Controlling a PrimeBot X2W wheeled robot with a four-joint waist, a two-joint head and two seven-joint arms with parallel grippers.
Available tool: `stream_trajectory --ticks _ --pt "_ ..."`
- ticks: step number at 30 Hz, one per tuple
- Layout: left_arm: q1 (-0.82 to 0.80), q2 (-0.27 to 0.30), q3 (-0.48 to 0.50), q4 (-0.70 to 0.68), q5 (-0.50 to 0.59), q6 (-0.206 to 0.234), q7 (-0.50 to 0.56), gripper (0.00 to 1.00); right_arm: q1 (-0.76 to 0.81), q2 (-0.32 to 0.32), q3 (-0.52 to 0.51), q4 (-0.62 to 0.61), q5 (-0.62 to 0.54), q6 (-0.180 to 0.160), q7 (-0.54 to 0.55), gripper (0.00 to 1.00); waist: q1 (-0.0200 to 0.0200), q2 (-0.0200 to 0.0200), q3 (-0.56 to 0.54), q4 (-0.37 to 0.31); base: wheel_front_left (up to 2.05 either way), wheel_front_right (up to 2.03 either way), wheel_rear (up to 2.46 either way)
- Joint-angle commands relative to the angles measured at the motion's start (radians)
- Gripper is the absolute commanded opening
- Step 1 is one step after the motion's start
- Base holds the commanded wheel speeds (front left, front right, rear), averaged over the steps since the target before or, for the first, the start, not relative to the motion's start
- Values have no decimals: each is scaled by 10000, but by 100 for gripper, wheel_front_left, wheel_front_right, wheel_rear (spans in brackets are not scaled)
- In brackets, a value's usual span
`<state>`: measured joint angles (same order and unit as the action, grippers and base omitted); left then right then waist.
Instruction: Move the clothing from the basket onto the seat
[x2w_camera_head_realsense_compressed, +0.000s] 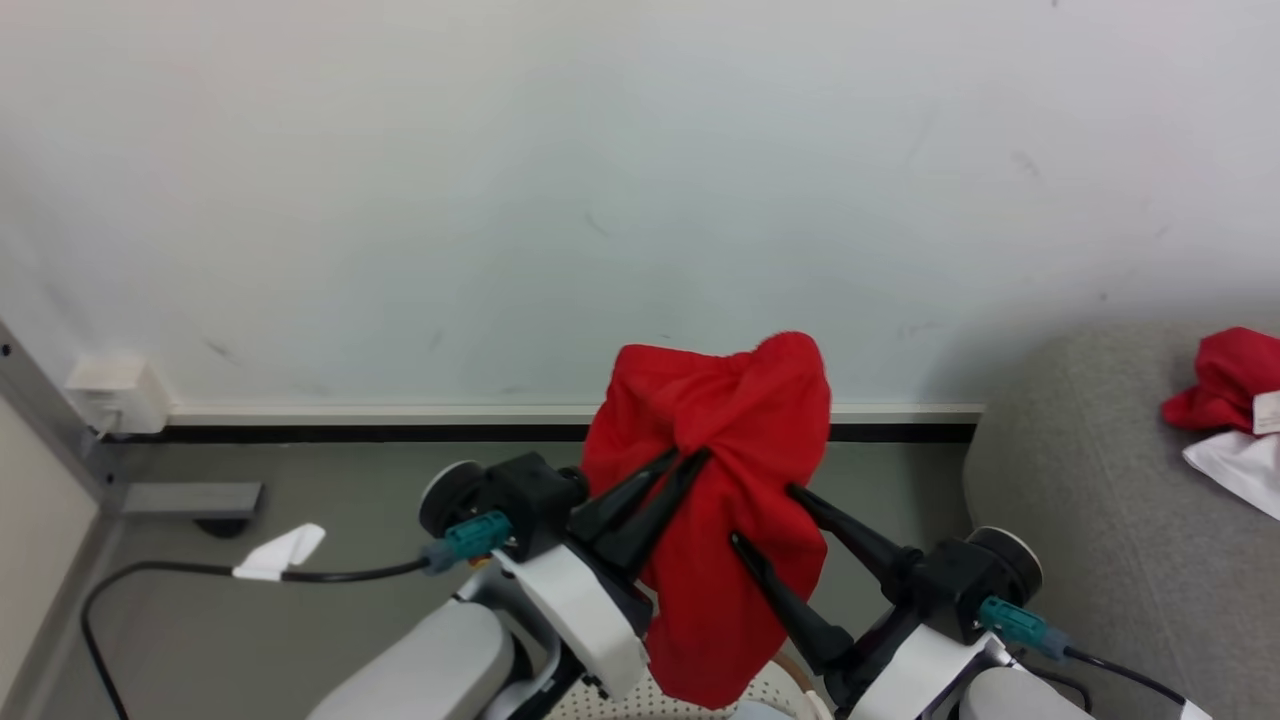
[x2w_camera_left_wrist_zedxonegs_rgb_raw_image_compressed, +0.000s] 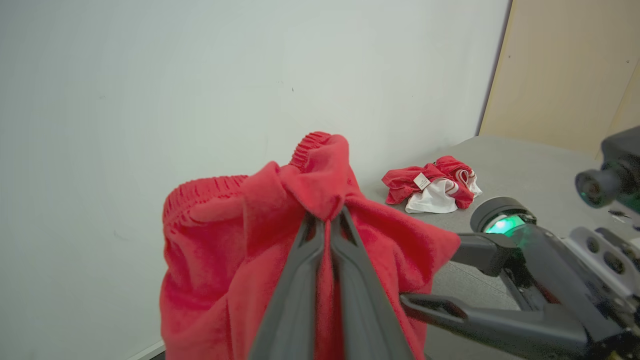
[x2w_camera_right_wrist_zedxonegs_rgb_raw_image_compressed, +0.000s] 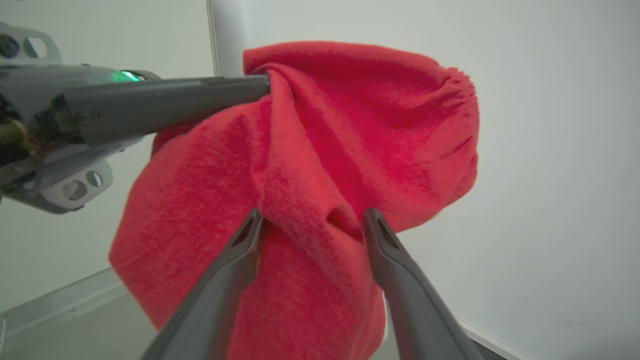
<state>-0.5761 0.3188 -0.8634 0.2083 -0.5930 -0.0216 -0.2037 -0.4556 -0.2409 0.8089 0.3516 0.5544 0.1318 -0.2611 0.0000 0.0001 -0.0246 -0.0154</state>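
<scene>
A bright red garment hangs in the air in front of the wall, bunched at its top. My left gripper is shut on a fold near the garment's top. My right gripper is open just right of it, its two fingers straddling a ridge of the red fabric. The garment's lower end dangles over the white perforated basket, of which a small part shows at the bottom edge. More red and white clothing with a white tag lies on the grey seat at the right, also visible from the left wrist.
A pale wall with a white baseboard stands straight ahead. At the left a black cable with a white tag hangs from my left wrist camera, a box sits on the wall and a metal frame foot stands on the grey floor. A tan panel rises behind the seat.
</scene>
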Motion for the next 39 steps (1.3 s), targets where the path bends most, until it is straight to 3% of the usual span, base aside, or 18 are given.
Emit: stream_trajectory --ticks 1,12,13,14,15,22,33,35,37,39 --pt "-36 -36 -23 3 30 -51 -16 0 -146 -12 102 122 128 -23 -27 100 0 -1 -30 187 0 0 0" --pt "-88 -753 -950 264 -46 -591 235 0 -795 81 1388 1392 996 -24 -27 100 0 -1 -163 1203 0 0 0" --pt "-82 -777 -998 285 -66 -604 238 0 -831 122 1444 1441 998 -23 -29 46 0 -1 -167 1253 0 0 0" --pt "-74 -800 -1025 308 -106 -627 233 0 -862 167 1481 1469 1032 -23 -29 14 0 -1 -168 1291 0 0 0" --pt "-73 -810 -1049 333 -129 -655 227 0 -889 214 1537 1513 1074 -24 -29 0 0 -1 -168 1321 0 0 0" --pt "-52 -671 -936 606 -258 -596 129 0 -711 295 1453 1476 1262 -23 -29 0 0 -1 -186 1347 0 0 0" --pt "241 -566 -731 934 -467 -358 -28 0 362 119 98 312 747 -23 -30 0 0 -1 -152 704 0 0 0" --pt "263 -581 -736 903 -461 -311 -65 32 469 77 -70 191 690 -23 -30 0 0 -1 -122 528 0 0 0" --pt "263 -600 -714 848 -451 -295 -119 100 520 35 -308 95 608 -24 -30 0 0 -1 -86 346 0 0 0" --pt "270 -598 -697 782 -464 -251 -142 100 580 -15 -616 24 525 -24 -29 0 0 -1 -51 147 0 0 0"
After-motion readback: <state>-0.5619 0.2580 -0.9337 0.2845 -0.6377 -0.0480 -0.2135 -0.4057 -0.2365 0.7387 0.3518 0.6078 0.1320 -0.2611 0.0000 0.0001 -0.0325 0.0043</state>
